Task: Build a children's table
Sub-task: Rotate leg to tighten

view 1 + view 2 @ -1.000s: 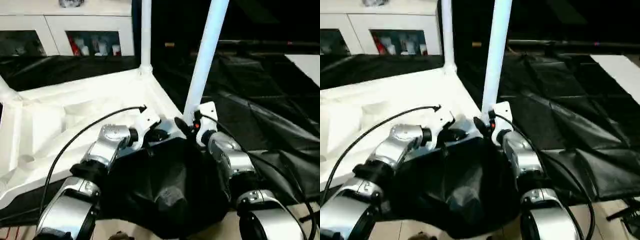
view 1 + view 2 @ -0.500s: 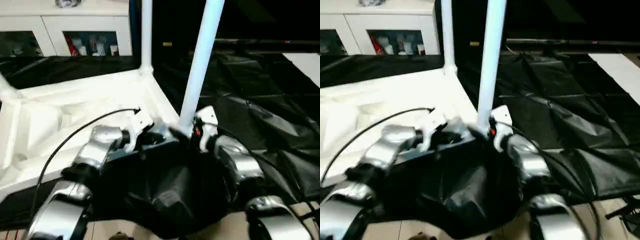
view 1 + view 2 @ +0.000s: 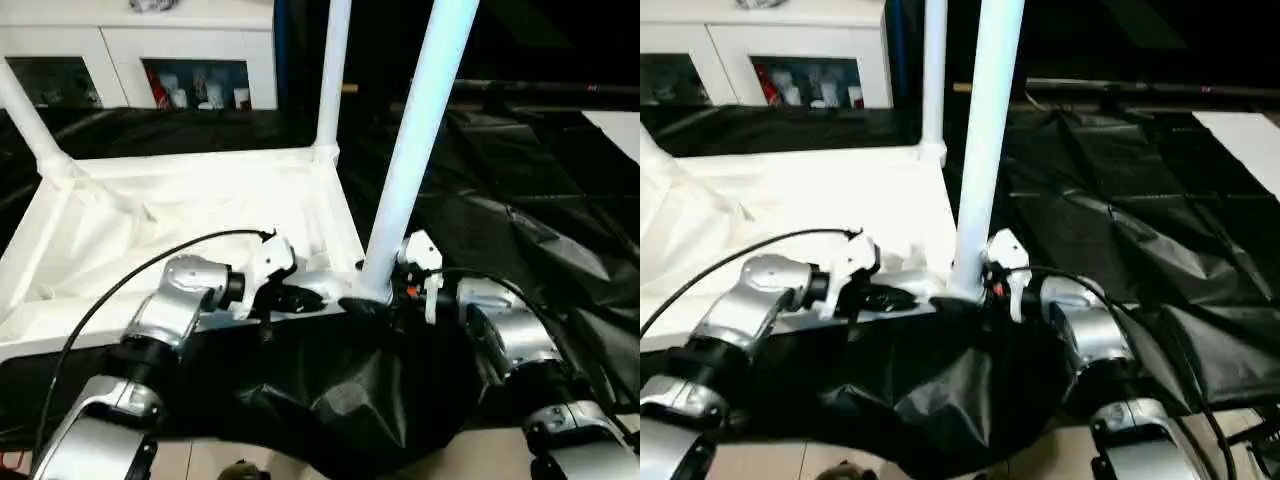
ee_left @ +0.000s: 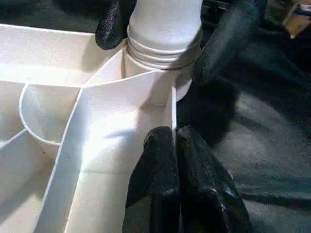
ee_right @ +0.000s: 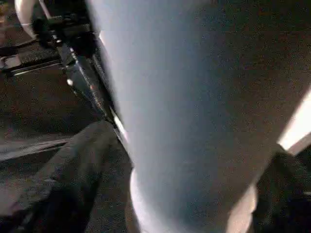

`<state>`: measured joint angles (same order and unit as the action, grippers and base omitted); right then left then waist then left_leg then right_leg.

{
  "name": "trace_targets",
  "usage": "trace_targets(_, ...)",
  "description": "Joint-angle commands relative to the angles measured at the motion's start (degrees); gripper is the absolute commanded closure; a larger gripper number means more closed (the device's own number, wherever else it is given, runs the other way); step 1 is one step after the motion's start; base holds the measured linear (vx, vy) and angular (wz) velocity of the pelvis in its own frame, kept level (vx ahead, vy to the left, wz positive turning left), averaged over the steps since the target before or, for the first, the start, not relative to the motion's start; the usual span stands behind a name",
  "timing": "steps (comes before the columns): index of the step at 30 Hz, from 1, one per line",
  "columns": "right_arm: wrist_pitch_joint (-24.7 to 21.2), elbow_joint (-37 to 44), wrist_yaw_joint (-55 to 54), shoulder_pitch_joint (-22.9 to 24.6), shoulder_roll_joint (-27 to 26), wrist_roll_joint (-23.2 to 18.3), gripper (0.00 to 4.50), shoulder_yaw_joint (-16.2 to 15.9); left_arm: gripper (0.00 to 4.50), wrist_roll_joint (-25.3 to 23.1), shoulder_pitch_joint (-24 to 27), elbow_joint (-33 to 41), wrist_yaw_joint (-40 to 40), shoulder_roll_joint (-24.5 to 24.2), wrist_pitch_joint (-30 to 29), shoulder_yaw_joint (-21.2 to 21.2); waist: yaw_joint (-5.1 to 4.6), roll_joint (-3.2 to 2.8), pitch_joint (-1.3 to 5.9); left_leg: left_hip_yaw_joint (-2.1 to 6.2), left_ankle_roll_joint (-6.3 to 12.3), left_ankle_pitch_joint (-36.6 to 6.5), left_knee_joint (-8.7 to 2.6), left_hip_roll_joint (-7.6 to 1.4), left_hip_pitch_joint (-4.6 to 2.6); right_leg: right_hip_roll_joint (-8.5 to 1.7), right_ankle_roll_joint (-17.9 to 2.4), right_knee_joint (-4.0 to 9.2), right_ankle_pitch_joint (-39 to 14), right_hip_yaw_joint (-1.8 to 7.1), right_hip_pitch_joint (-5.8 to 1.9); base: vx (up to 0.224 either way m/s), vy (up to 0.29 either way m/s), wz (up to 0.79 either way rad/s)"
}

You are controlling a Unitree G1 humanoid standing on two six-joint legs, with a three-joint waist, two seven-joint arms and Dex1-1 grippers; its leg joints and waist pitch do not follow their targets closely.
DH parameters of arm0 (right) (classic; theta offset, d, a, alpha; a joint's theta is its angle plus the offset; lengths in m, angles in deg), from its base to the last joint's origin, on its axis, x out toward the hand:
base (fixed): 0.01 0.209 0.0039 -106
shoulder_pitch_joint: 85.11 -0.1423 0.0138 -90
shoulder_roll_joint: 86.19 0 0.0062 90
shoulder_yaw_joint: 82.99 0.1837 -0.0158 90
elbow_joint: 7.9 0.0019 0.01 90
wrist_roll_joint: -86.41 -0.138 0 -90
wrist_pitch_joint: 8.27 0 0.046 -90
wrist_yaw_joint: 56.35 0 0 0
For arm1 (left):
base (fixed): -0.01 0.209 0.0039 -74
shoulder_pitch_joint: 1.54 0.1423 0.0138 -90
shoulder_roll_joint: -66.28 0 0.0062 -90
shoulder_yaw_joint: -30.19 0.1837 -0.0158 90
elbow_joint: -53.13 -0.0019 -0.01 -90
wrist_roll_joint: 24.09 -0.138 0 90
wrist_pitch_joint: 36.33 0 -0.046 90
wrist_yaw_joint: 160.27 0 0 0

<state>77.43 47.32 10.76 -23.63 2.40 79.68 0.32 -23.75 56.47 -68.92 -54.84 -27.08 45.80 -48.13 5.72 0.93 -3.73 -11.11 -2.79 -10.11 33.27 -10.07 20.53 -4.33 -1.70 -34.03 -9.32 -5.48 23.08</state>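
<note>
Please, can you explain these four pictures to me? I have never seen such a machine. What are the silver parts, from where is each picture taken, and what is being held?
The silver parts are a humanoid robot's two forearms. Two pictures come from cameras in its head, looking down; two from cameras on its wrists. An upside-down white tabletop lies on black sheeting, legs pointing up. The right gripper grips the nearest leg at its corner socket, black fingers on both sides. The left gripper is closed on the tabletop's thin rim beside it. A white cabinet stands behind.

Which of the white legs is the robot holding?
The near leg, the big one rising in front. The right gripper clamps its base at the tabletop's near corner. The two far legs stand untouched.
</note>
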Motion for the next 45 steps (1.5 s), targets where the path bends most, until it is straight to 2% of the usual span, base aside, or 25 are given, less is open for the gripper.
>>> trace_targets(1, -0.69, 1.97, 2.07, 0.15, -0.68, -0.75, 0.75, -1.95, 4.50, 2.40, -0.06, 2.22, -2.49, 1.47, -0.07, 1.79, 0.06, 0.44, 3.91, 1.43, 3.49, -12.33, -3.68, -3.86, -0.51, -5.27, -9.53, 4.72, -22.06, 3.57, -2.69, 0.000, 0.000, 0.00)
trace_targets(9, -1.87, 2.78, 3.05, 0.70, -0.61, -1.11, 1.45, -2.70, 4.50, 2.79, 0.71, 4.17, -3.95, 0.67, -1.94, 2.21, 0.03, 0.46, 3.96, 1.50, 3.06, -12.02, -3.68, -3.81, -0.51, -5.29, -9.60, 4.66, -21.85, 3.56, -2.74, 0.000, 0.000, 0.00)
trace_targets(12, -2.20, 1.01, -4.54, -0.01, -3.33, -0.27, 1.70, -0.96, 4.50, 0.49, -0.59, 1.36, 2.66, 2.49, -0.28, 1.55, -0.18, 0.51, 3.91, 1.53, 2.72, -12.32, -3.68, -3.72, -0.58, -5.31, -9.45, 4.79, -22.42, 3.57, -2.64, 0.000, 0.000, 0.00)
trace_targets(14, -3.47, -0.28, -9.85, -0.46, -5.33, 0.59, 1.74, -0.25, 4.50, 0.27, -1.82, -0.24, 6.42, 4.23, -0.21, 0.35, -0.38, 0.44, 3.86, 1.66, 2.24, -12.98, -3.72, -3.62, -0.69, -5.33, -8.88, 5.06, -24.28, 3.49, -2.59, 0.000, 0.000, 0.00)
trace_targets(16, -4.44, -1.70, -13.87, -0.98, -7.03, 1.18, 1.78, 0.36, 4.50, 0.05, -2.84, -1.29, 9.04, 5.50, -0.51, -0.22, -0.97, 0.48, 3.79, 1.85, 1.34, -14.47, -3.81, -3.53, -0.87, -5.38, -8.16, 5.39, -26.75, 3.40, -2.47, 0.000, 0.000, 0.00)
trace_targets(19, -5.01, -4.35, -21.06, -2.26, -10.09, 1.89, 1.79, 1.54, 4.50, -0.99, -4.78, -3.54, 13.97, 7.48, -0.27, -0.65, -1.04, 0.47, 3.78, 1.91, 1.24, -15.04, -3.81, -3.54, -0.88, -5.48, -7.46, 5.54, -27.64, 3.44, -2.47, 0.000, 0.000, 0.00)
trace_targets(20, -5.00, -5.87, -25.31, -3.12, -11.88, 2.09, 1.79, 2.31, 4.50, -1.61, -6.02, -5.16, 17.25, 8.63, -0.09, -1.03, -1.34, 0.28, 3.66, 1.87, 0.95, -15.72, -3.84, -3.45, -1.03, -5.42, -7.26, 5.81, -28.49, 3.45, -2.12, 0.000, 0.000, 0.00)
trace_targets(21, -4.98, -6.54, -27.19, -3.51, -12.67, 2.15, 1.80, 2.66, 4.50, -1.88, -6.57, -5.90, 18.75, 9.13, -0.02, -1.20, -1.41, 0.32, 3.62, 1.94, 0.62, -16.20, -3.85, -3.39, -1.09, -5.37, -7.03, 5.81, -29.23, 3.35, -2.11, 0.000, 0.000, 0.00)
trace_targets(22, -4.83, -7.90, -30.69, -4.35, -13.98, 2.30, 1.80, 3.41, 4.50, -2.36, -7.46, -7.15, 20.92, 9.90, 0.28, -1.29, -1.34, 0.22, 3.77, 2.01, 0.39, -16.36, -3.82, -3.38, -1.14, -5.53, -6.77, 5.89, -29.47, 3.33, -2.27, 0.000, 0.000, 0.00)
trace_targets(23, -4.70, -9.11, -33.77, -5.10, -15.11, 2.44, 1.80, 4.10, 4.50, -2.80, -8.22, -8.25, 22.78, 10.55, 0.59, -1.34, -1.53, 0.19, 3.67, 1.95, 0.16, -16.43, -3.87, -3.42, -1.25, -5.42, -6.90, 5.98, -28.96, 3.47, -1.90, 0.000, 0.000, 0.00)
trace_targets(26, -3.79, -12.25, -41.22, -7.40, -18.50, 2.65, 1.80, 6.09, 4.50, -3.29, -10.11, -10.89, 27.96, 12.79, 1.00, -2.59, -1.65, 0.24, 3.93, 1.99, -0.07, -16.03, -3.88, -3.39, -1.06, -5.43, -7.35, 5.58, -26.60, 3.48, -2.22, 0.000, 0.000, 0.00)
trace_targets(31, -1.92, -12.42, -39.49, -7.57, -19.36, 2.40, 1.80, 5.93, 4.50, -2.77, -9.69, -10.65, 26.70, 12.89, 2.48, -2.66, -1.36, 0.33, 4.17, 1.65, 1.89, -12.55, -3.73, -3.38, -0.56, -5.36, -9.27, 4.73, -19.28, 3.68, -2.75, 0.000, 0.000, 0.00)
trace_targets(32, -1.05, -12.08, -37.89, -7.26, -19.36, 2.40, 1.45, 5.51, 4.50, -2.30, -9.15, -10.11, 25.22, 12.65, 2.93, -2.56, -1.30, 0.33, 4.24, 1.57, 2.17, -11.94, -3.67, -3.34, -0.51, -5.35, -9.59, 4.61, -18.17, 3.68, -2.85, 0.000, 0.000, 0.00)
trace_targets(33, -0.79, -11.43, -35.38, -6.75, -19.18, 1.95, 1.10, 5.07, 4.50, -1.97, -8.41, -9.30, 23.53, 12.14, 3.27, -2.32, -1.21, 0.25, 4.23, 1.57, 2.32, -11.79, -3.67, -3.35, -0.49, -5.42, -9.76, 4.59, -17.87, 3.69, -2.88, 0.000, 0.000, 0.00)
trace_targets(35, -0.93, -10.64, -32.93, -6.21, -18.67, 1.56, 1.03, 4.53, 4.50, -1.54, -7.52, -8.33, 21.36, 11.47, 3.48, -1.96, -1.12, 0.13, 4.19, 1.60, 2.57, -12.13, -3.71, -3.51, -0.54, -5.45, -10.20, 4.57, -17.69, 3.67, -2.95, 0.000, 0.000, 0.00)
trace_targets(38, -0.97, -9.71, -30.09, -5.55, -17.63, 1.68, 0.70, 3.56, 4.50, -1.15, -6.52, -7.37, 19.00, 10.48, 3.99, -1.51, -1.39, 0.10, 4.12, 1.60, 2.62, -12.57, -3.77, -3.48, -0.44, -5.38, -10.41, 4.58, -17.99, 3.66, -3.04, 0.000, 0.000, 0.00)
trace_targets(41, -0.83, -7.29, -24.80, -4.11, -14.33, 1.80, 0.44, 1.89, 4.50, -0.05, -4.90, -5.26, 14.12, 8.55, 4.92, -0.80, -1.44, -0.01, 4.08, 1.70, 2.54, -13.26, -3.87, -3.61, -0.49, -5.31, -10.38, 4.58, -18.49, 3.59, -3.12, 0.000, 0.000, 0.00)
trace_targets(43, -1.15, -6.05, -21.49, -3.49, -12.48, 1.24, 0.44, 1.45, 4.50, 0.25, -4.43, -4.61, 12.20, 7.63, 5.02, -0.51, -1.60, -0.16, 4.02, 1.62, 2.51, -13.76, -3.84, -3.62, -0.60, -5.29, -10.68, 4.64, -18.79, 3.67, -2.94, 0.000, 0.000, 0.00)
trace_targets(44, -1.16, -4.24, -17.03, -2.62, -10.00, 0.70, 0.44, 0.83, 4.50, 0.61, -3.90, -3.82, 9.72, 6.53, 4.93, -0.22, -1.37, -0.07, 4.01, 1.54, 2.70, -13.91, -3.78, -3.64, -0.62, -5.21, -10.56, 4.69, -19.04, 3.61, -3.08, 0.000, 0.000, 0.00)
trace_targets(45, -1.23, -4.07, -16.57, -2.54, -9.78, 0.65, 0.44, 0.82, 4.50, 0.65, -3.84, -3.71, 9.45, 6.43, 4.86, -0.21, -1.26, -0.09, 3.97, 1.48, 2.82, -13.87, -3.75, -3.69, -0.53, -5.22, -10.57, 4.64, -18.91, 3.66, -3.11, 0.000, 0.000, 0.00)
